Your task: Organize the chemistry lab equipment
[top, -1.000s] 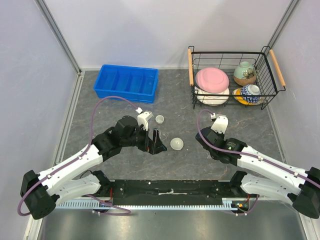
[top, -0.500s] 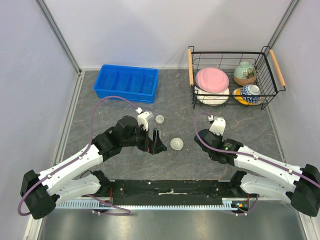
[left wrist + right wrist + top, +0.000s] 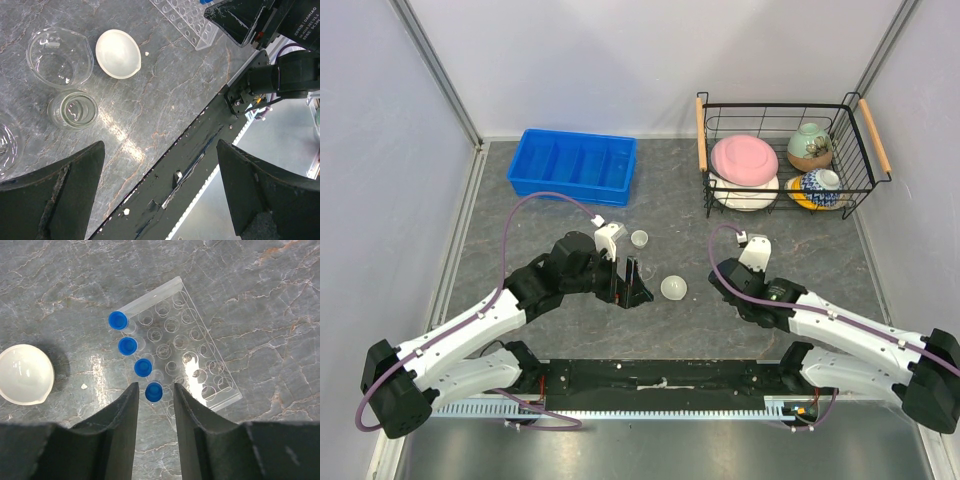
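Blue-capped tubes (image 3: 128, 345), four in a row, stand in the clear rack (image 3: 200, 355) directly beneath the right gripper (image 3: 156, 386). Its jaws are parted narrowly around the nearest cap, a slim gap on either side, gripping nothing. The left gripper (image 3: 160, 150) gapes wide and empty. Beyond its fingertips, off to one side, lie a white dish (image 3: 118, 53), a beaker (image 3: 60, 56) and a small glass jar (image 3: 73, 108).

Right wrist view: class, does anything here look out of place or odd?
A tiny white speck lies on the table between the white dish and the clear rack, like a stray crumb or chip. The blue-capped tubes stand in one tidy row.
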Action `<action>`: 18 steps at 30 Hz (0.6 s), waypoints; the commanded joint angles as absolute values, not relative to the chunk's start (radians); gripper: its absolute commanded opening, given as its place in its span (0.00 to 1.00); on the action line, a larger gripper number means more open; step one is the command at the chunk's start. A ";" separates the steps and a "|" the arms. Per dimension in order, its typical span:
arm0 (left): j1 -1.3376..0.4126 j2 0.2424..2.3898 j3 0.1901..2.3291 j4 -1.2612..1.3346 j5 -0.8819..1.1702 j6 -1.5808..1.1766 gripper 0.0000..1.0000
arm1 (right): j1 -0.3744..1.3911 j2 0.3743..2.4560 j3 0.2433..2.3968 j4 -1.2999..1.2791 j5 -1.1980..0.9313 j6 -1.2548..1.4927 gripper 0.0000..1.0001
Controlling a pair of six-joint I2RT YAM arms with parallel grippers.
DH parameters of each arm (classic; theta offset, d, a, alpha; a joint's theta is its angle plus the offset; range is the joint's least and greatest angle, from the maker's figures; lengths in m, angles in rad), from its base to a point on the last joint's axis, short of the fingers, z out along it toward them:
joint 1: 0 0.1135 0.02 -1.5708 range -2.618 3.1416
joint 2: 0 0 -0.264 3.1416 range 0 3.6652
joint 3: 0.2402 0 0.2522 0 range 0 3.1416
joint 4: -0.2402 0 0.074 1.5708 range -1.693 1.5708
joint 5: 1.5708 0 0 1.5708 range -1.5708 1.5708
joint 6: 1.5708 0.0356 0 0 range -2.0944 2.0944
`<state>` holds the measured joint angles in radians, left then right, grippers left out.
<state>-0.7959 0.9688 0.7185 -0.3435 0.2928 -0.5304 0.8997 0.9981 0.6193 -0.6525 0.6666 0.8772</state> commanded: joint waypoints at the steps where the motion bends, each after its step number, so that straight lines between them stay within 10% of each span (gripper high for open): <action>1: -0.796 0.973 0.718 -0.334 0.288 -0.495 1.00 | 0.904 0.962 0.666 -0.704 0.687 0.896 0.44; 18: -0.799 0.976 0.721 -0.336 0.302 -0.494 1.00 | 0.899 0.906 0.793 -0.957 0.923 1.084 0.43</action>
<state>-0.7959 0.9718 0.7185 -0.3431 0.2932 -0.5304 0.8993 0.8742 0.7414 -0.8677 0.8158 1.0046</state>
